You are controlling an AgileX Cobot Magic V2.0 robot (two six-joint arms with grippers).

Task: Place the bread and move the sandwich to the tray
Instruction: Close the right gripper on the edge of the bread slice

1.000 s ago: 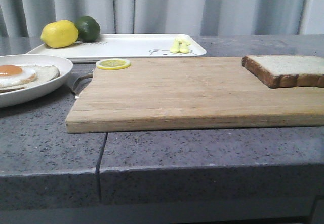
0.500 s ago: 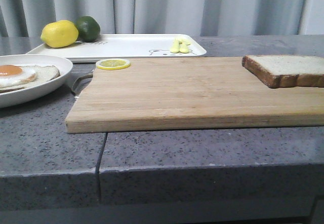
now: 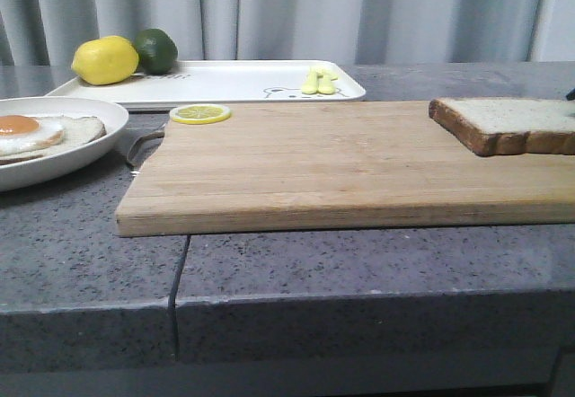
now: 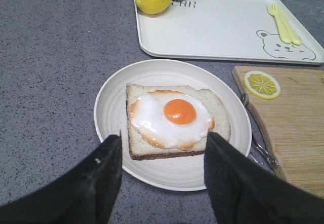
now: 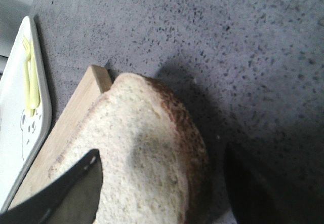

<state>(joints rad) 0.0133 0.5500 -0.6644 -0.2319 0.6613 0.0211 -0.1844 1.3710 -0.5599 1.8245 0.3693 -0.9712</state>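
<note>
The bread [image 3: 508,124] lies flat on the right end of the cutting board [image 3: 341,163], directly under the right gripper [image 5: 162,183], whose fingers [image 5: 76,193] stand spread wide either side of it, holding nothing. The left gripper [image 4: 162,173] hangs open and empty over the egg [image 4: 172,117] on its plate [image 4: 109,112], so the right arm is nearer.

The bread [image 3: 508,124] runs past the front view's right edge.

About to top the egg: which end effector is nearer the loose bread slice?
Right. The right end effector hangs open astride the bread slice; the left end effector is over the plate.
</note>
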